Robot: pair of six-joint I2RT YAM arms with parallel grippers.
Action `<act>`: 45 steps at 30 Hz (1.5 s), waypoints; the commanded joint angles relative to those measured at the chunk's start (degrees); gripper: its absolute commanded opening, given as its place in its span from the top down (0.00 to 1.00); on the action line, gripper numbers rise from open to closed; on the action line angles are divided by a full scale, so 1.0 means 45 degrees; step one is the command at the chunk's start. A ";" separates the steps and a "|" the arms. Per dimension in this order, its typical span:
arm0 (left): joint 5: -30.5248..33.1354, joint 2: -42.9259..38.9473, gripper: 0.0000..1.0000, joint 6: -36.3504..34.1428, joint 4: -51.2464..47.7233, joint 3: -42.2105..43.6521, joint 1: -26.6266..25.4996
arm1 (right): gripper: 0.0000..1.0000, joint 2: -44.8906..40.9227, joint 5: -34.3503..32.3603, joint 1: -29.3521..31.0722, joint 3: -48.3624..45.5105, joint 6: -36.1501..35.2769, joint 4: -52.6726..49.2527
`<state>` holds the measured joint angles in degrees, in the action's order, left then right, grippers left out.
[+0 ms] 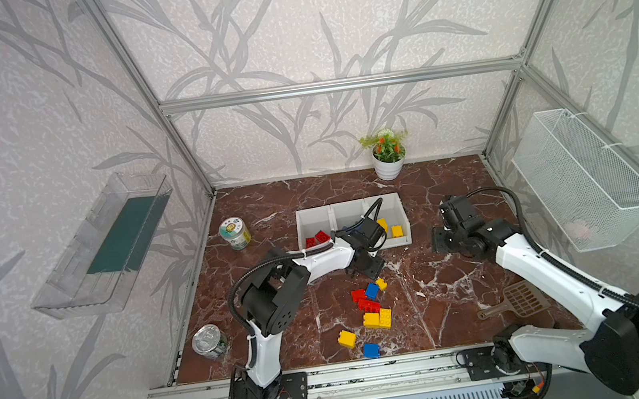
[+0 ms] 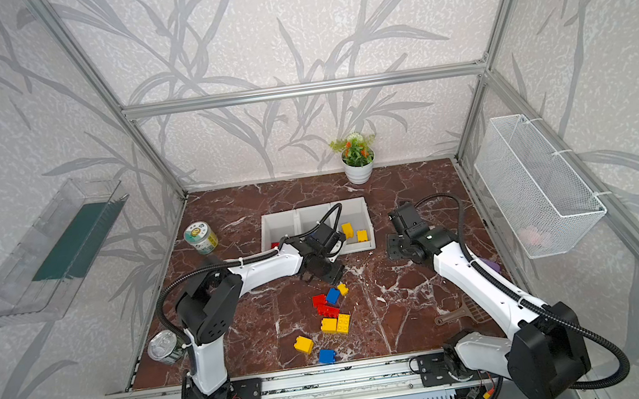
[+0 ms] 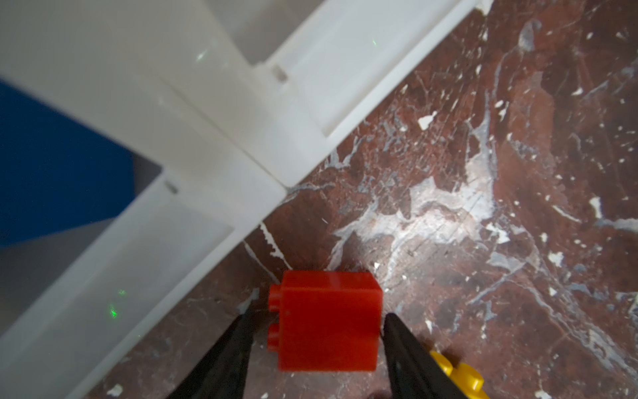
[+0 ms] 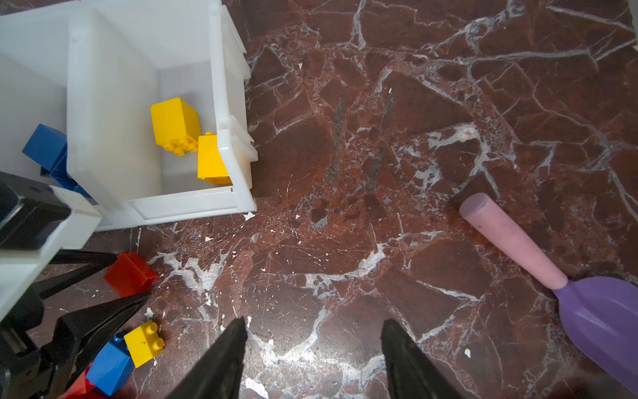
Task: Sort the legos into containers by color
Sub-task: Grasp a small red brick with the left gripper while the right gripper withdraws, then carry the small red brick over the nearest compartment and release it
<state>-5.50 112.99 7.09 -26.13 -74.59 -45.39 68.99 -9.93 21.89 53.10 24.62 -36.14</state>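
The left gripper (image 3: 321, 314) is closing around a red brick (image 4: 129, 273) on the marble tabletop (image 4: 345, 138), just at six o'clock of the joined white bins (image 1: 348, 207). More loose legos (image 1: 372, 307) lie farther toward six. Off at the bins' three o'clock, the right gripper (image 4: 314, 345) hangs over the marble with its jaws spread.

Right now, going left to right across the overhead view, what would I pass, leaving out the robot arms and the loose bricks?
Clear tray → silver-topped can → labelled can → white bins → brown scoop → wire basket.
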 commanded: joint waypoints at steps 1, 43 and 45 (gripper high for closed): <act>0.0029 0.0191 0.46 -0.0175 -0.0008 -0.0145 -0.0144 | 0.36 -0.0457 0.0041 -0.0060 -0.0199 0.0012 -0.0044; 0.1962 -0.1941 0.55 0.0536 0.0183 -0.0921 0.5089 | 0.36 -0.1035 0.0152 -0.0060 -0.0238 0.0193 -0.0267; 0.1993 -0.1986 0.48 0.0574 0.0218 -0.0876 0.5157 | 0.37 -0.1034 0.0171 -0.0059 -0.0238 0.0212 -0.0269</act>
<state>2.33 104.51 9.10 -23.79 -76.90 -22.68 65.58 -8.95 21.78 52.18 25.12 -36.29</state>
